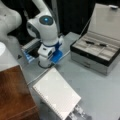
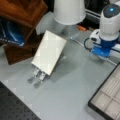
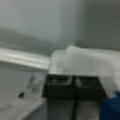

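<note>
The grey table (image 1: pixel 100 90) carries everything. At a front view's right stands an open box (image 1: pixel 95 55) with compartments and a raised lid. A brown wooden block (image 1: pixel 15 95) sits at the left. A white notepad (image 1: pixel 57 93) lies tilted near the middle, seen in both front views. The gripper (image 1: pixel 45 63) points down on the table, just beyond the notepad's far edge. In the wrist view its two dark fingers (image 3: pixel 58 87) meet, holding nothing.

White arm (image 1: pixel 46 32), spiral notepad (image 1: pixel 57 93), open compartment case (image 1: pixel 96 50), wooden box (image 1: pixel 15 95)
</note>
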Controlling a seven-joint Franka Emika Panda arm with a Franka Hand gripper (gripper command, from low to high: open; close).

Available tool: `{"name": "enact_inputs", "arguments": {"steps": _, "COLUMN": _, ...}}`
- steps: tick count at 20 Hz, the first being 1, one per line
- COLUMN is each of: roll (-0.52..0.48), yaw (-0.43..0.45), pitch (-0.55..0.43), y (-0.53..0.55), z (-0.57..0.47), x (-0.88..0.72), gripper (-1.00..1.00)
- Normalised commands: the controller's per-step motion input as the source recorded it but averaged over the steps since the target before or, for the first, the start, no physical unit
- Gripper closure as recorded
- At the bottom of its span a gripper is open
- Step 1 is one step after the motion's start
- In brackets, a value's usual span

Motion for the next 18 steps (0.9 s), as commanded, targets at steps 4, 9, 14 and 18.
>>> {"name": "enact_inputs", "arguments": {"steps": 4, "roll": -0.018, "yaw": -0.003, "pitch": -0.346, "y": -0.26, "z": -0.31, "x": -0.73, "gripper": 1.00}}
{"name": "enact_inputs", "arguments": {"steps": 9, "roll": -0.020, "yaw": 0.024, "pitch": -0.295, "y": -0.21, "z": -0.15, "x": -0.63, "gripper": 1.00}}
{"name": "enact_inputs", "arguments": {"steps": 14, "roll": -0.041, "yaw": 0.062, "pitch": -0.243, "y": -0.15, "z": -0.01, "x": -0.40, "gripper": 1.00}}
{"name": "enact_inputs", "arguments": {"steps": 18, "roll": -0.054, "yaw": 0.066, "pitch": -0.165, "y": -0.15, "z": 0.09, "x": -0.22, "gripper": 1.00}}
